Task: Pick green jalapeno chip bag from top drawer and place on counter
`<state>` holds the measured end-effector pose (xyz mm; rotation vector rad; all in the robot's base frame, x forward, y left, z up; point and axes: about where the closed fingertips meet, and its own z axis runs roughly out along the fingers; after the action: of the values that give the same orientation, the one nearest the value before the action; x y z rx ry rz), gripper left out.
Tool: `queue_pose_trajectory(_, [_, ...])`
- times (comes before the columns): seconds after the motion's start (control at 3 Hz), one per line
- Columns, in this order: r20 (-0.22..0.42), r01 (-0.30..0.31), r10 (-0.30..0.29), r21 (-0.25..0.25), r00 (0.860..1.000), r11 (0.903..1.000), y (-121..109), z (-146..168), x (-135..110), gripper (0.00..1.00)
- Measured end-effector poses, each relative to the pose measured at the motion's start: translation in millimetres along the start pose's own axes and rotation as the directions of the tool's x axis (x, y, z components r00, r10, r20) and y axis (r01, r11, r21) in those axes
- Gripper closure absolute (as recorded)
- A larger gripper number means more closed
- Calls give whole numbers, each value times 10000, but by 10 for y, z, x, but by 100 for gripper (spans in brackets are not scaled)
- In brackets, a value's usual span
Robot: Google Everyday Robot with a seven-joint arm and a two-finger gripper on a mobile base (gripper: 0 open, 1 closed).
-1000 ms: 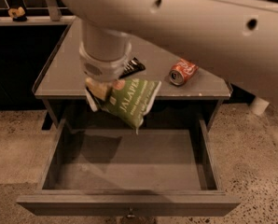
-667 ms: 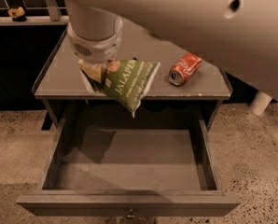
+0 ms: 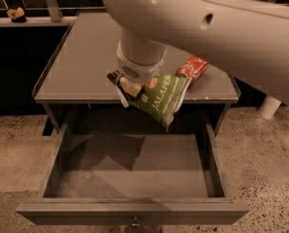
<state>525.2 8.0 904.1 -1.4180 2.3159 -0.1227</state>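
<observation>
So the end effector (image 3: 127, 90) mid-frame is clamped on the green jalapeno chip bag (image 3: 161, 98), which dangles over the front edge of the worktop (image 3: 81, 67), above the open top drawer (image 3: 135, 211). I'd shift it toward upper left, clear of the red can (image 3: 193, 68), before lowering and letting go.

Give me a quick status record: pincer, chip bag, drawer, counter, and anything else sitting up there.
pincer: shut on the green jalapeno chip bag, above the front edge of the counter
green jalapeno chip bag: hanging tilted from the pincer, out of the drawer, not yet laid down
top drawer: pulled open, bare bottom showing
counter: red soda can lying on its side at the right, just behind the bag
stage: bag lifted out; setting it on the counter remains
</observation>
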Motion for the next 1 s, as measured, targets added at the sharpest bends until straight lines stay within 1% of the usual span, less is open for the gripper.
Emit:
queue_pose_trajectory(0.33, [999,-526,525,-18,9936,9986,-440,180,388,100])
queue_pose_trajectory(0.67, [1602,-673,618,289,9852,9973,-955,180,413,100])
queue_pose_trajectory(1.0, [1853,-690,586,498,9809,9964,-1056,49,339,100])
